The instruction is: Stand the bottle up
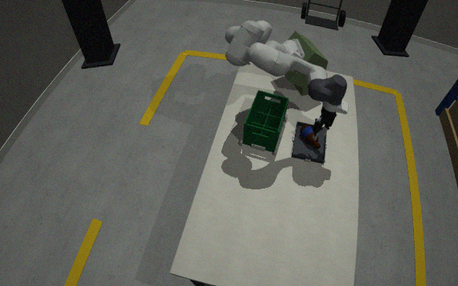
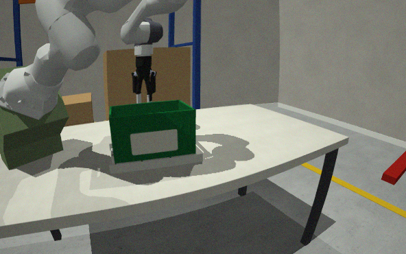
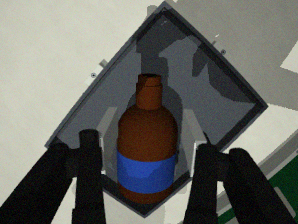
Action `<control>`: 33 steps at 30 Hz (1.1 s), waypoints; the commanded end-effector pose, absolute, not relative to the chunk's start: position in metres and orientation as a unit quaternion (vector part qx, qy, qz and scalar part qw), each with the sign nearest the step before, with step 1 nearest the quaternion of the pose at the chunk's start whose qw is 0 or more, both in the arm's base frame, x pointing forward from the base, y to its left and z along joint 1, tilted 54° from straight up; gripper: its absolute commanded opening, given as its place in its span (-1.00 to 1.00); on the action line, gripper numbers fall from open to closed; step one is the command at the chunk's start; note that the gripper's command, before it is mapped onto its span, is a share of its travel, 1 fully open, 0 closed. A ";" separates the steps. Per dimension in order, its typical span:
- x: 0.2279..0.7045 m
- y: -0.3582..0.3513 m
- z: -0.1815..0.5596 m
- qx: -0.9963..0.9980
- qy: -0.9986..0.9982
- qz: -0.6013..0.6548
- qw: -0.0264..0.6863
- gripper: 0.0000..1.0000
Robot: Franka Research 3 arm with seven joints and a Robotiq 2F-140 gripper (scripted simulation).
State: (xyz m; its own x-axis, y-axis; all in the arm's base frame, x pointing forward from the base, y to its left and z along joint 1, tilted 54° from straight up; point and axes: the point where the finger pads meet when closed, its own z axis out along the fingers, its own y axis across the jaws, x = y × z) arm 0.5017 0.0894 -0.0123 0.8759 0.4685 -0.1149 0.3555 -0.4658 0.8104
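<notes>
Below, one bottle (image 3: 147,145), one tray (image 3: 229,86), claw (image 3: 148,163) seemingly straddling

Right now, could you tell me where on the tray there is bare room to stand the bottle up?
The tray shows bare floor ahead of the bottle's neck, toward its far corner, and along its right side. It is crowded at the near corner, where the bottle's body lies between the partly open end effector's fingers.
</notes>
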 end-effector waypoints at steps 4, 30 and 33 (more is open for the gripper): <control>0.510 0.079 -0.025 0.857 0.237 0.069 0.452 -0.24; 0.517 0.063 -0.037 0.857 0.237 0.069 0.452 -0.24; 0.517 0.063 -0.037 0.857 0.237 0.069 0.452 -0.24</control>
